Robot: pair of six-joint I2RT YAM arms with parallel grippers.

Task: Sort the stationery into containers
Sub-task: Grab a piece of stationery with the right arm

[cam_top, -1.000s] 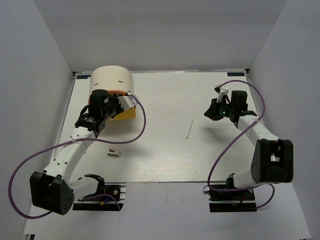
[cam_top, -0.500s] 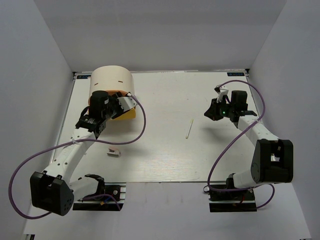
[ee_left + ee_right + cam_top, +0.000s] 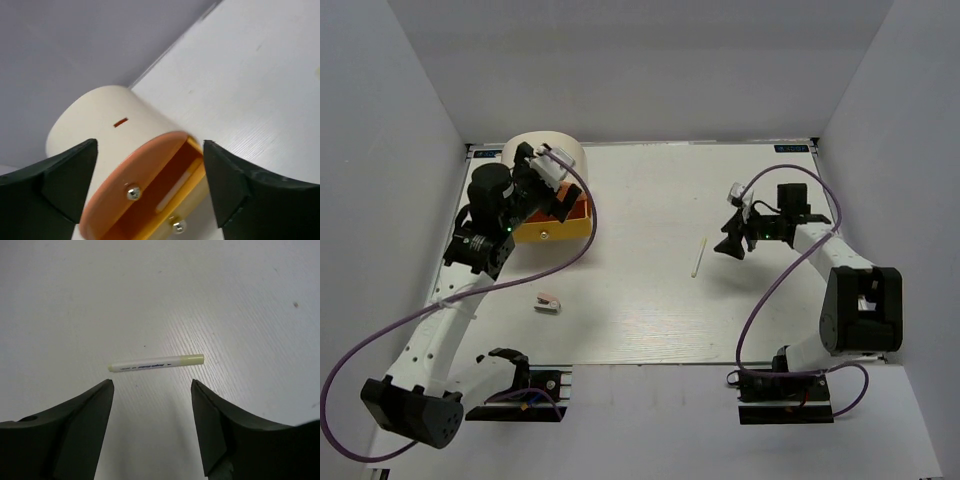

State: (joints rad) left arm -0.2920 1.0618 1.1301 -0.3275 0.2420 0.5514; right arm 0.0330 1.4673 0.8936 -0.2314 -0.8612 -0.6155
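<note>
Your left gripper point(image 3: 150, 165) has lifted off the drawer box point(image 3: 95, 125); your right gripper point(image 3: 152, 390) has swung toward the pen point(image 3: 156, 363).
Both jaws stand apart, empty. The pen lies on the table point(image 3: 640, 190) at the right gripper's 9 o'clock, long axis 1-to-7; right arm nearer.

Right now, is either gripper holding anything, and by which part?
Nothing. Left gripper stands open at the cream box; right gripper stands open over the white-and-yellow pen, not touching it.
</note>
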